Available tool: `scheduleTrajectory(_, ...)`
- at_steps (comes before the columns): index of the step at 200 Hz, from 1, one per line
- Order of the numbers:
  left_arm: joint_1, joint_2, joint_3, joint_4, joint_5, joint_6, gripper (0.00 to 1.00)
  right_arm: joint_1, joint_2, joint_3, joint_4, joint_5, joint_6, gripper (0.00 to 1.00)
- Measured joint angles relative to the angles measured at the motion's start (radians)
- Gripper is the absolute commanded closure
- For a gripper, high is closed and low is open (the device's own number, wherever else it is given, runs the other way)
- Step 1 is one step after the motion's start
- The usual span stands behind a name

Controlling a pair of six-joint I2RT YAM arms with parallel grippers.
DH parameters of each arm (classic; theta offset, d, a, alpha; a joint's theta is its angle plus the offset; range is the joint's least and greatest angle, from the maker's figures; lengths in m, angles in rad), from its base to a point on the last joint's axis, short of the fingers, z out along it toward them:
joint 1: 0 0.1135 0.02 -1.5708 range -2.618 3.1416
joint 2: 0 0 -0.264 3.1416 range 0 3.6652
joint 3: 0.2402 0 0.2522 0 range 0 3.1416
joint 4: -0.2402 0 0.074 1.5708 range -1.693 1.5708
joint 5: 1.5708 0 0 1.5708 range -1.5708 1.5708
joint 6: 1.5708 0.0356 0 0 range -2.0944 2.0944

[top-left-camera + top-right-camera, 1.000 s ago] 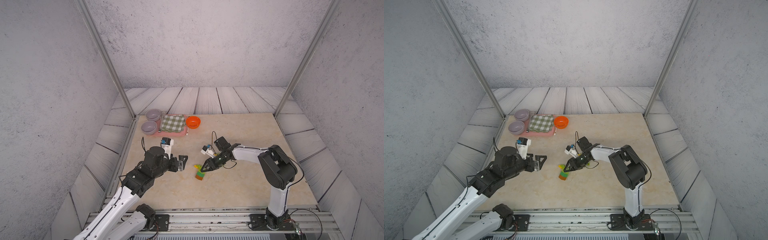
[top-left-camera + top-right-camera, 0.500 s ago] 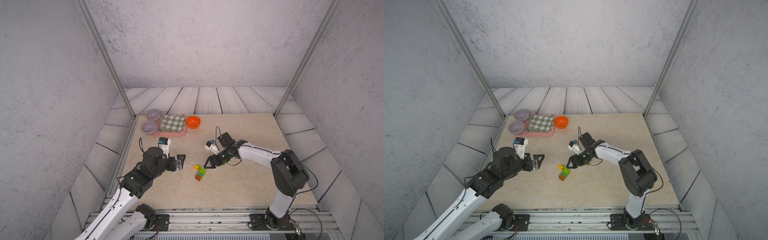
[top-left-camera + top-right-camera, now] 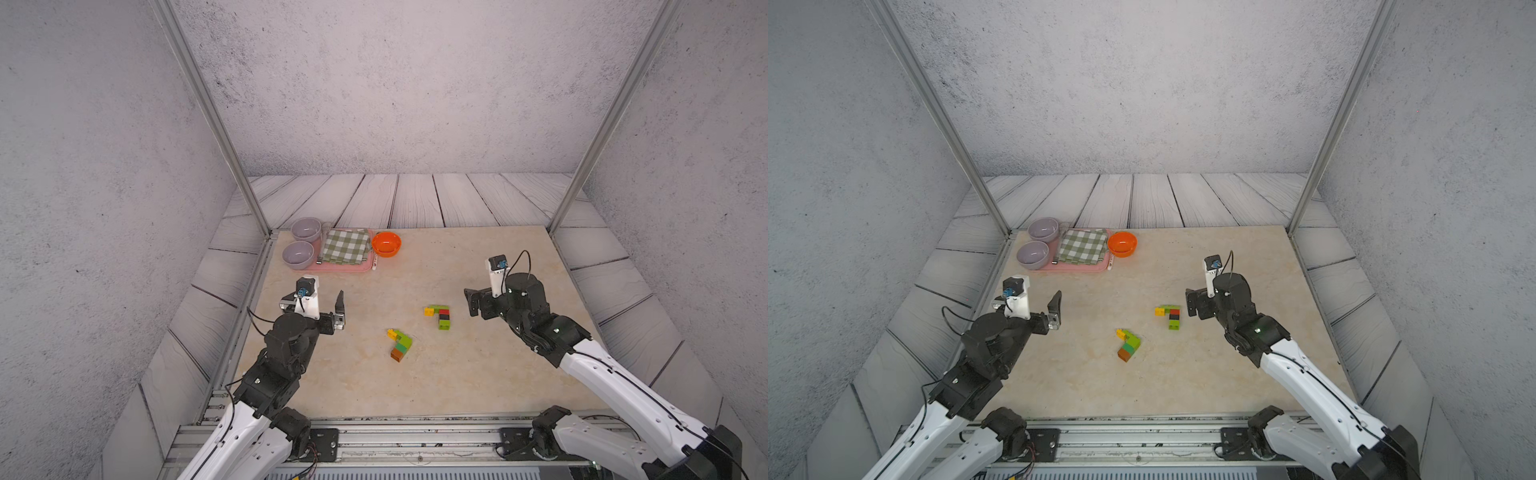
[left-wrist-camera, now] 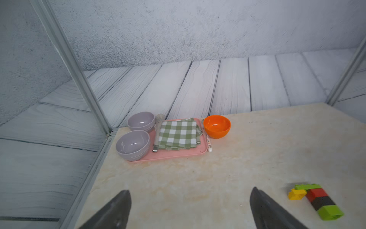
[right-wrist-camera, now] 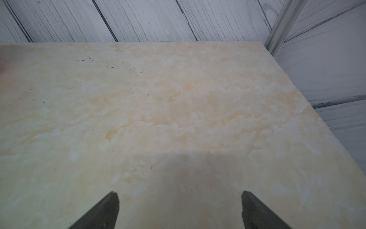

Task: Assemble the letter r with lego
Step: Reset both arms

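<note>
Left wrist view shows the left gripper (image 4: 190,198) with its jaws spread wide over bare table (image 4: 257,158), holding nothing. The yellow, lime, red and black lego piece (image 4: 316,200) lies flat on the table outside the jaws, just past one finger. Right wrist view shows the right gripper (image 5: 178,196) likewise spread and empty above the table. In both top views that lego piece sits between the two grippers, nearer the right one, and a second lego piece (image 3: 399,344) of yellow, green, lime and brown-orange lies near it, closer to the arms' bases, touching neither gripper.
</note>
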State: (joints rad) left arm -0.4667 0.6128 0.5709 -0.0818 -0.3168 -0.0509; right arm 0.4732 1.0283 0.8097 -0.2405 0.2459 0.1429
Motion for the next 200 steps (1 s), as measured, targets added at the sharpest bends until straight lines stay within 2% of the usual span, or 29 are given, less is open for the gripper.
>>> scheduleTrajectory(40, 0.163, 0.153, -0.087, 0.134, -0.026, 0.029, 0.02, -0.253, 0.109, -0.087, 0.101, 0.079, -0.032, 0.01)
scheduleTrajectory(77, 0.245, 0.270, -0.202, 0.254, -0.016, 0.034, 0.02, -0.379, 0.142, -0.202, 0.247, 0.052, -0.076, 0.01)
scheduleTrajectory(129, 0.294, 0.508, -0.227, 0.425, 0.026, 0.051, 0.02, -0.424, 0.256, -0.263, 0.454, -0.083, -0.103, 0.01)
scheduleTrajectory(200, 0.432, 0.734, -0.193, 0.684, 0.240, 0.077, 0.02, -0.458, 0.427, -0.280, 0.728, -0.210, -0.120, 0.01)
